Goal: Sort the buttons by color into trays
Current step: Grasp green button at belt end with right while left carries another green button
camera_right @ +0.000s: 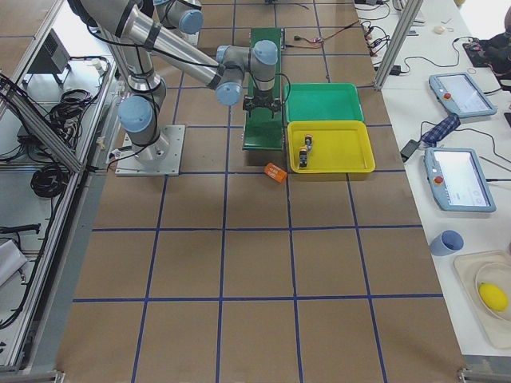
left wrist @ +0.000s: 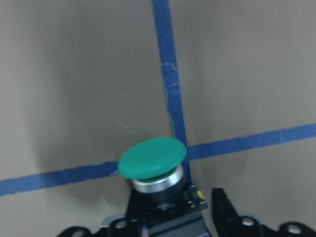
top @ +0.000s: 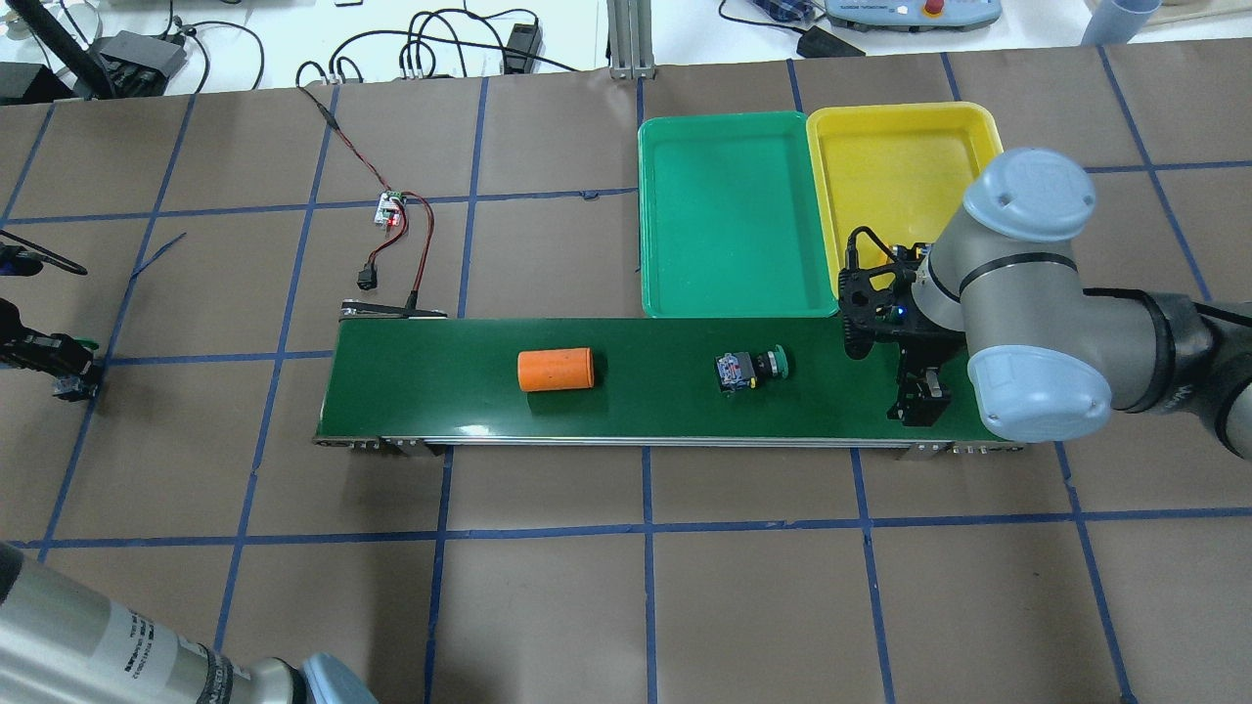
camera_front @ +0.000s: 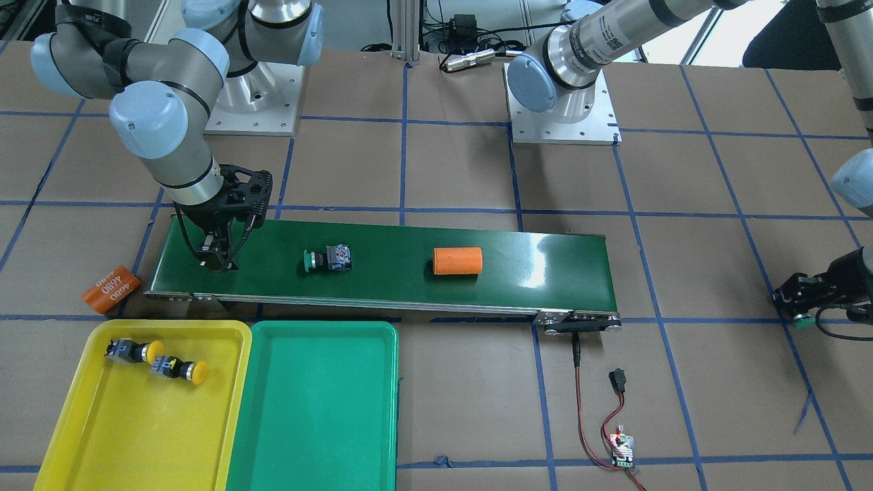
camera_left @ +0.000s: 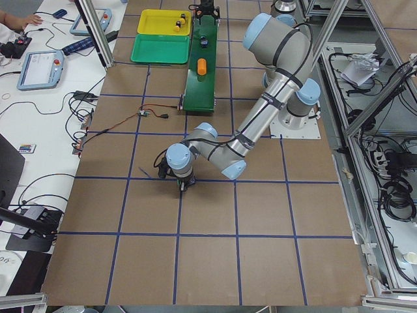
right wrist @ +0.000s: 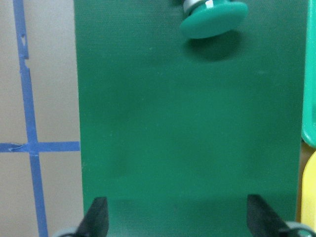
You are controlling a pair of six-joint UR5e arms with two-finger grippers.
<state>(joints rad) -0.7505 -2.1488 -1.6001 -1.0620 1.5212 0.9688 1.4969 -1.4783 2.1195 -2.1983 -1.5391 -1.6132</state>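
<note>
yellow tray [camera_front: 102, 423], at the operator-side edge of the table [camera_front: 464, 170], just beside green tray [camera_front: 314, 423]: two yellow buttons [camera_front: 179, 369] lay inside, matched by colour. green tray held no button. conveyor belt [camera_front: 532, 273]: first green button [camera_front: 329, 259] lay on its side toward the tray end; right gripper [camera_front: 215, 261] hung over that end, fingers spread wide, probably to catch it. left gripper [camera_front: 798, 307], near the table's far end, pinched second green button [left wrist: 152, 158], perhaps to feed the belt.
</note>
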